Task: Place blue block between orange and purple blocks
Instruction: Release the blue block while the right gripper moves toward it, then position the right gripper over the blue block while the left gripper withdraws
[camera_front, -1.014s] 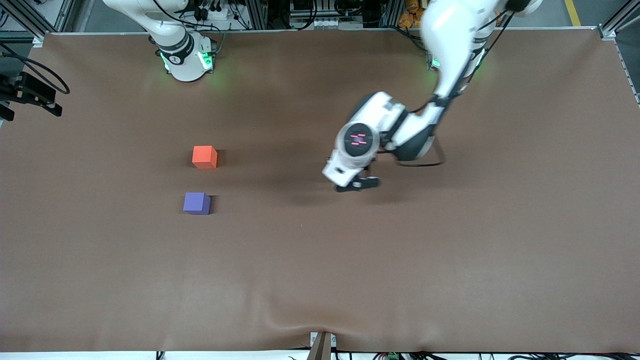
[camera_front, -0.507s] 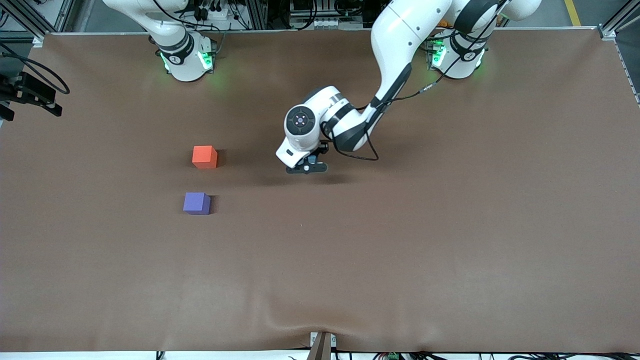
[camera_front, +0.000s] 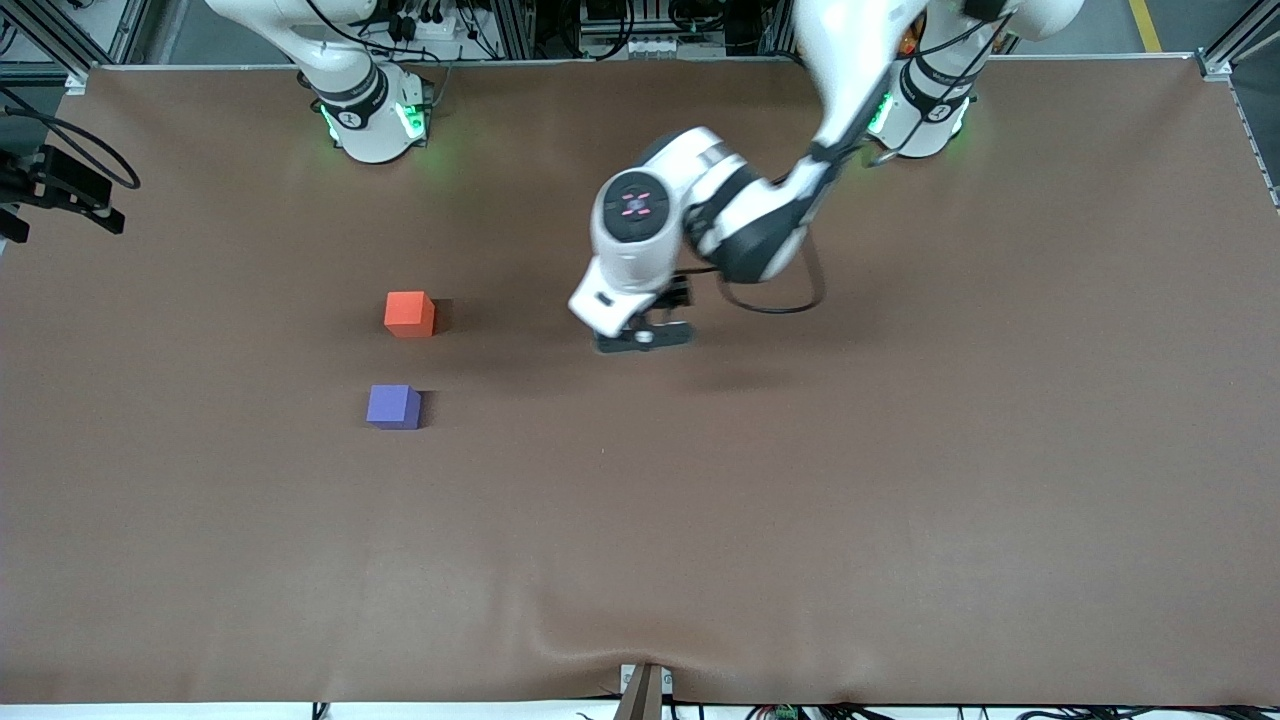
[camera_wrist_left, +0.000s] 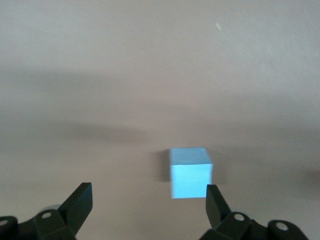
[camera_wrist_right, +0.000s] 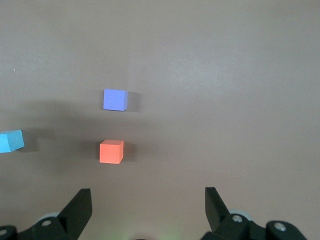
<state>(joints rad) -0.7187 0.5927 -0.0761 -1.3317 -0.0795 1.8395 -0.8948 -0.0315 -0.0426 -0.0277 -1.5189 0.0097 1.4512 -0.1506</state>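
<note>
Sky-blue, small, sits flat on the brown desk: blue block, free, not held, under the left tool. Left tool's fingers spread wide, up above it, not touching. Well apart toward the right arm's end: orange block and purple block, purple one nearer the front camera, a gap between. Right tool waits high over the desk, wide open, holding nothing.

The light sky-blue cube is seen resting flat on the desk below the open left jaws, untouched, nearer one of them. The orange-red cube and violet-purple cube are set apart, upright, below the open right jaws.
</note>
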